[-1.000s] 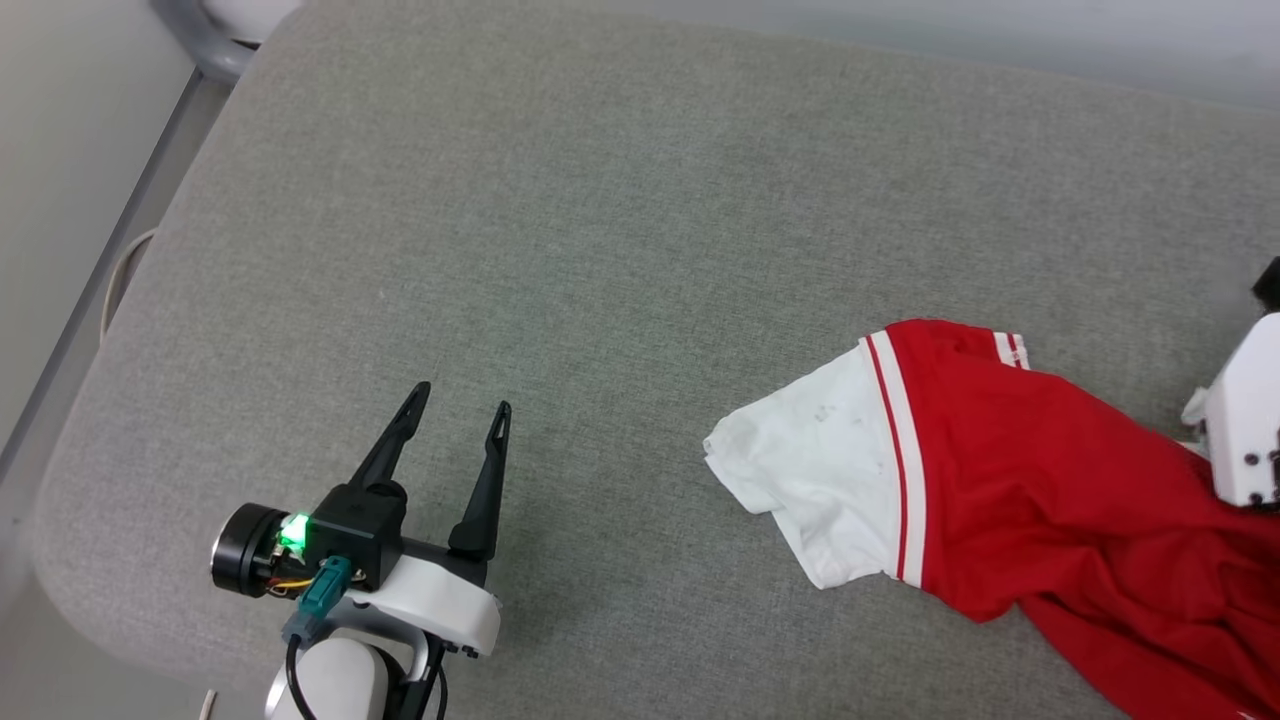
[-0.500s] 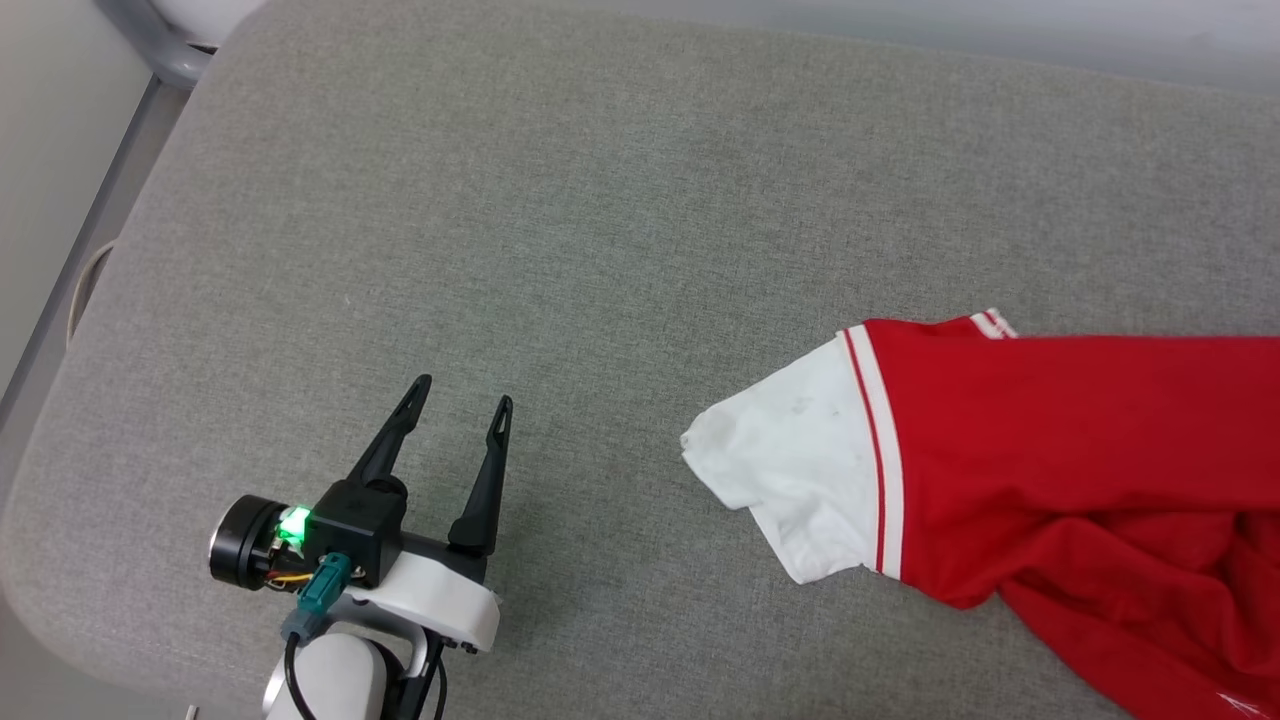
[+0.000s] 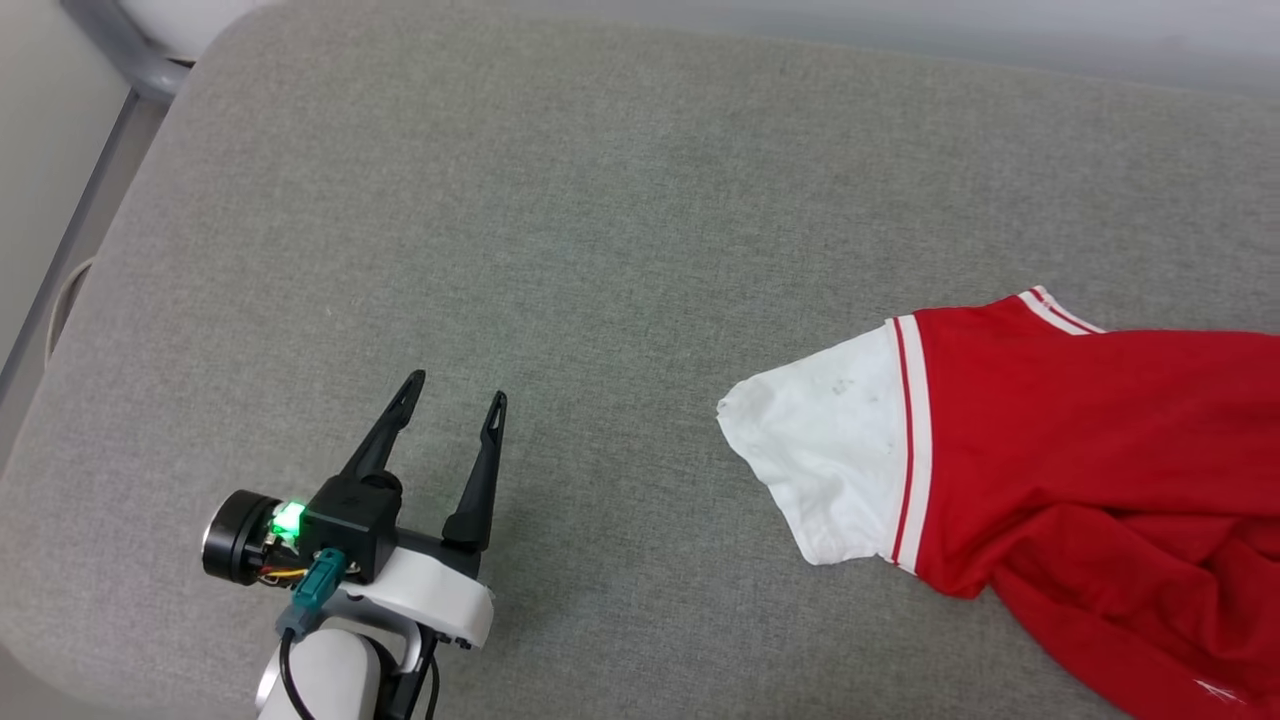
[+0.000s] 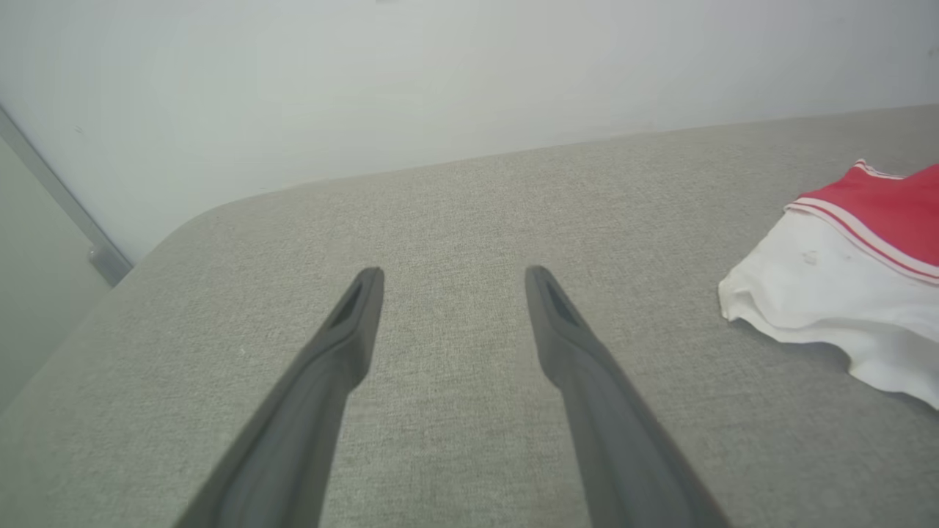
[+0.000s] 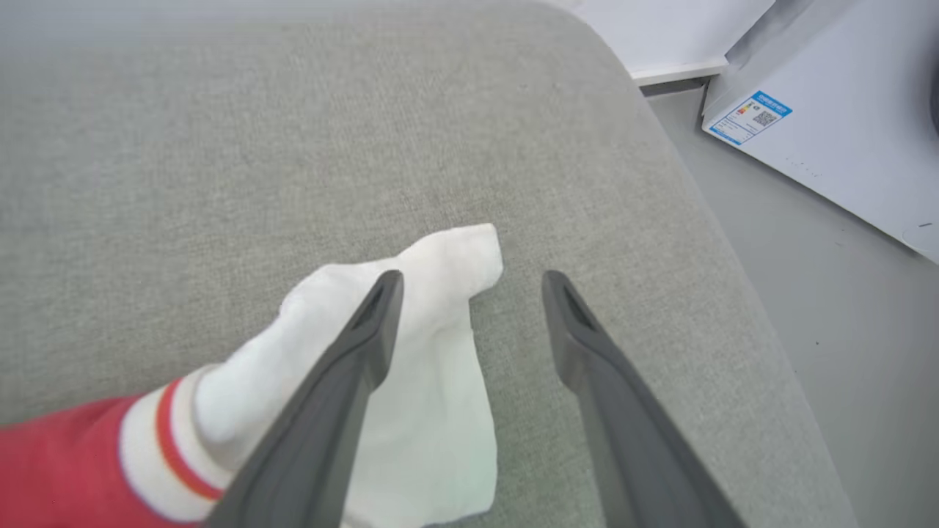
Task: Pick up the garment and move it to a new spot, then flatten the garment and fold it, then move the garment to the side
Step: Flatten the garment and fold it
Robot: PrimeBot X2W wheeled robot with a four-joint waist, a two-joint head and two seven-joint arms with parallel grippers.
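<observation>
The garment [image 3: 1080, 450] is a red shirt with white sleeves and red-white striped trim, lying rumpled at the right of the grey cushion [image 3: 600, 250]. One white sleeve [image 3: 830, 450] points left. My left gripper [image 3: 452, 388] hovers open at the lower left, well apart from the garment; the left wrist view has the garment [image 4: 843, 286] off to the right of my left gripper [image 4: 453, 273]. In the right wrist view my right gripper [image 5: 473, 277] is open above the other white sleeve [image 5: 411, 352], which lies loose on the cushion under the left finger.
The cushion's rounded right edge [image 5: 704, 220] drops to a grey floor, where a white board with a blue label [image 5: 755, 117] leans. A pale wall [image 4: 440, 73] runs behind the cushion. A grey metal rail [image 3: 60, 260] borders the left side.
The right gripper has gone from shut to open, letting the garment go. The garment's red body has dropped and spread on the cushion. The head view has shifted slightly. The left gripper is unmoved.
</observation>
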